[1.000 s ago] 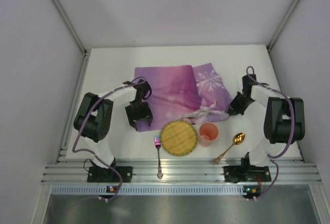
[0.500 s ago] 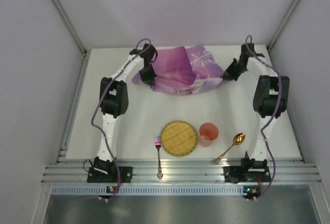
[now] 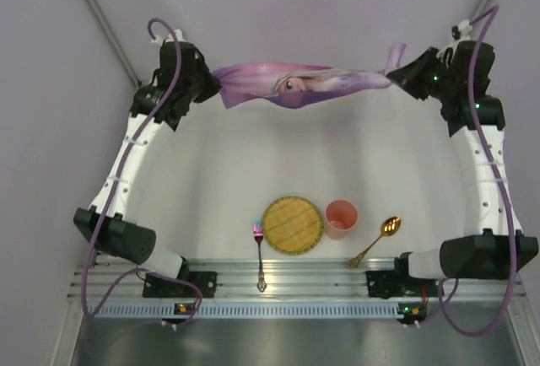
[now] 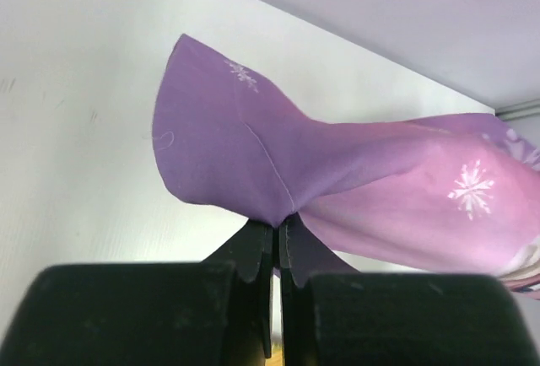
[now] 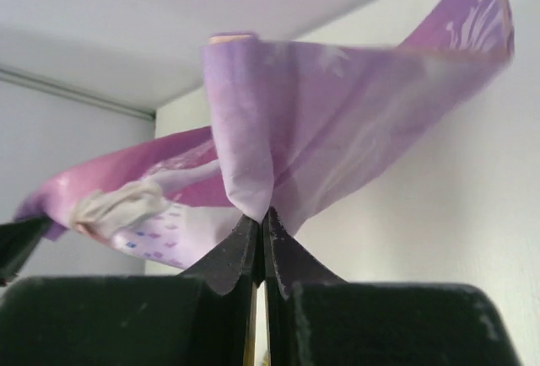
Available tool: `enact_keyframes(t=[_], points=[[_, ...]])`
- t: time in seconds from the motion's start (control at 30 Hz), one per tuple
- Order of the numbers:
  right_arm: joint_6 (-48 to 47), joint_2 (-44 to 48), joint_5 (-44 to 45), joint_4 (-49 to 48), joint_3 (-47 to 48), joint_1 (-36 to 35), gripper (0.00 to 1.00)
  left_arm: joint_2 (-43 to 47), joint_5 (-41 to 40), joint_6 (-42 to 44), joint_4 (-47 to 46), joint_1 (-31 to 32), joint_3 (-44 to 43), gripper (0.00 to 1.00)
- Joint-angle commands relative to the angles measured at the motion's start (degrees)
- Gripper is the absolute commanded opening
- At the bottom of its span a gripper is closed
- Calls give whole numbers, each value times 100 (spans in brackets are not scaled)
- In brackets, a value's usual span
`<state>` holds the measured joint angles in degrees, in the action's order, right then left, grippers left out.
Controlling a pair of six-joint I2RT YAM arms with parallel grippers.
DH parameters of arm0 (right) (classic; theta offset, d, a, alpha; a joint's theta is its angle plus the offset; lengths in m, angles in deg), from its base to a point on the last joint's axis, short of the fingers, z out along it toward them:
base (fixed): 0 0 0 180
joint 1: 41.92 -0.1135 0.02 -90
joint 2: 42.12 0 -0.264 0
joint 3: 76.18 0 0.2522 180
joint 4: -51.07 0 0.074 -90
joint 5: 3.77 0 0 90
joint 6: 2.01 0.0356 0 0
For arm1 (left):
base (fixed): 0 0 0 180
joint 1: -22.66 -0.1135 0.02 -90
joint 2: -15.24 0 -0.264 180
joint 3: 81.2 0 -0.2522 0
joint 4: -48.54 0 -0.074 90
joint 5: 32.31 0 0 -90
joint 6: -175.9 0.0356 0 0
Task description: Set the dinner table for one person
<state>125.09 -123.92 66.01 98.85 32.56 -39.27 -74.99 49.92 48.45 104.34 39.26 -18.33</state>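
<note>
The left gripper (image 3: pixel 213 89) and right gripper (image 3: pixel 395 75) each pinch an end of the purple placemat (image 3: pixel 295 86), stretched between them; the bench (image 3: pixel 253 172) lies well below both.

on table (image 3: pixel 253 172), fork (image 3: pixel 259 256) left of plate (image 3: pixel 292 225), cup (image 3: pixel 342 217) right

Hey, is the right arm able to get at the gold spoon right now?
Probably not yet: the right end effector is shut on the placemat, holding it up at the far side together with the left end effector. The spoon itself lies uncovered, in the open.
</note>
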Motion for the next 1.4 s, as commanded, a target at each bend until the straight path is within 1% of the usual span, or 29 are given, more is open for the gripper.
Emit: enact_keyframes(t=[0.0, 0.07, 0.1, 0.2, 0.3, 0.4, 0.53, 0.6, 0.63, 0.67, 0.7, 0.73, 0.8, 0.83, 0.9, 1.0, 1.1, 1.13, 1.2, 1.23, 1.27, 1.3, 1.33, 1.37], points=[[-221, -240, 283, -401, -2509, -2, 0, -13, -208, 116, -396, -113, 1769, 0], [-221, -318, 379, -501, -3184, -2, 0, 164, -59, 45, -609, -113, 2485, 0], [-247, -389, 275, -710, -3736, -2, 0, 182, -58, 36, -662, -104, 3019, 0], [-396, -714, 422, -739, -4362, -2, 0, 42, -32, 71, -715, -113, 3777, 0], [-555, -794, 467, -713, -4654, -2, 0, -152, 38, 28, -698, -104, 4272, 0], [-616, -531, 458, -459, -4734, -2, 0, 41, 21, -122, -575, -113, 4580, 0], [-800, -56, 108, -63, -4690, -2, 0, 594, -101, -184, -460, -113, 4852, 0], [-897, 67, 46, 270, -4603, -2, 35, 647, -181, -140, -443, -122, 4932, 0], [-959, 216, 28, 376, -4568, -2, 48, 604, -207, -96, -416, -122, 4923, 0], [-1011, 287, 28, 473, -4532, -2, 90, 552, -286, -78, -381, -131, 4845, 0], [-1047, 374, 71, 700, -4402, -2, 99, 507, -321, -87, -216, -148, 4757, 2], [-1152, 541, 115, 824, -4313, 7, 100, 411, -365, -87, -118, -148, 4669, 11], [-1240, 717, 351, 1141, -3972, 7, 100, 393, -374, -122, 119, -148, 4388, 63], [-1275, 875, 466, 1220, -3839, 7, 100, 506, -366, -139, 181, -148, 4326, 98], [-1258, 1007, 712, 1326, -3462, 7, 100, 673, -357, -175, 190, -148, 4185, 98], [-1083, 903, 827, 1221, -3048, 7, 100, 858, -453, -175, 76, -148, 3922, 98], [-854, 412, 513, 888, -2845, 7, 100, 701, -663, -122, -195, -148, 3597, 98], [-758, 54, 424, 765, -2836, -2, 100, 509, -656, -70, -327, -148, 3553, 98], [-687, -361, 222, 405, -2783, 7, 99, 201, -568, -8, -653, -201, 3368, 98], [-635, -842, 117, 299, -2722, -2, 97, -201, -446, 1, -706, -218, 3272, 98], [-625, -1090, 3, 124, -2582, -2, 92, -422, -349, 10, -776, -236, 3045, 98], [-582, -1571, -216, 44, -2485, -2, 88, -868, -287, 62, -811, -245, 2921, 98], [-564, -1802, -323, -9, -2380, -2, 85, -1082, -95, 71, -812, -245, 2623, 98], [-546, -2013, -393, -62, -2118, -11, 78, -1310, -41, 115, -803, -245, 2490, 97]])
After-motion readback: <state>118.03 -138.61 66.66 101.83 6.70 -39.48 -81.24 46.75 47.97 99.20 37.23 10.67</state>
